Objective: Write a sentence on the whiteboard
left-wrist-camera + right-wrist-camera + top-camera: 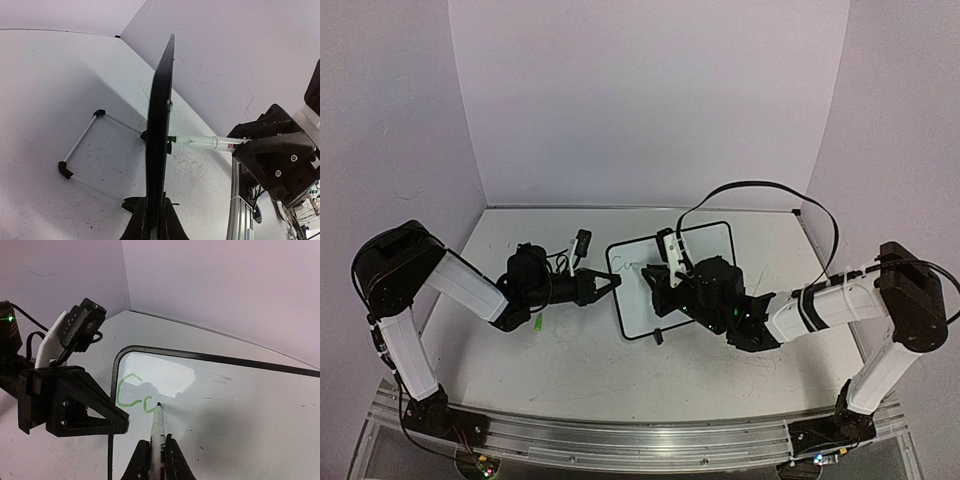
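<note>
Right fingers (142, 460) clamp a slim white green-ink marker (158, 427); left fingers (137, 227) pinch the black-framed whiteboard (240, 405) by its edge. The green "Cc" sentence (132, 397) sits upper-left, with bare board rightward.

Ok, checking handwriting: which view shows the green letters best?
Right wrist: the sentence, two green letters, faces the camera at the marker tip. Top external leaves it too small; left wrist sees the whiteboard edge-on.

The whiteboard (240, 405) is white, black-framed; its letters (129, 403) green; the marker (157, 432) white.
</note>
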{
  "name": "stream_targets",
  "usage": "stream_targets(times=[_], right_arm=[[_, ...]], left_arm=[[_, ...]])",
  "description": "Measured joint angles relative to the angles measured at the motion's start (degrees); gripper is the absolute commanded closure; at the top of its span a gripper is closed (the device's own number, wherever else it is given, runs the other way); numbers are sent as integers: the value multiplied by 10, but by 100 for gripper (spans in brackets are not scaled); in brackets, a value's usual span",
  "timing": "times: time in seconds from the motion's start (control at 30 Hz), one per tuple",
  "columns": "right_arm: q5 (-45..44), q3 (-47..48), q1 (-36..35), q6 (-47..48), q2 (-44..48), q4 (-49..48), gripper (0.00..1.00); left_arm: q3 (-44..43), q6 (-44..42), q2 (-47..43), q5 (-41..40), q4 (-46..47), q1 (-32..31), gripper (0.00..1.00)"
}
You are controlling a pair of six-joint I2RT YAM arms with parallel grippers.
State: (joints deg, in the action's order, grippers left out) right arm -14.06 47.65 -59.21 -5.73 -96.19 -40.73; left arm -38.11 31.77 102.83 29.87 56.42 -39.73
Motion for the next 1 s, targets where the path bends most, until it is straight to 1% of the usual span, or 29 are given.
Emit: stream_targets(times=[0.73,1.0], right_arm=[[15,16,-6,2,-11,1,100],[39,-17,7,-2,28,-10,100]], left_arm=[[0,0,0,1,0,0,100],[0,-1,0,2,0,0,100]])
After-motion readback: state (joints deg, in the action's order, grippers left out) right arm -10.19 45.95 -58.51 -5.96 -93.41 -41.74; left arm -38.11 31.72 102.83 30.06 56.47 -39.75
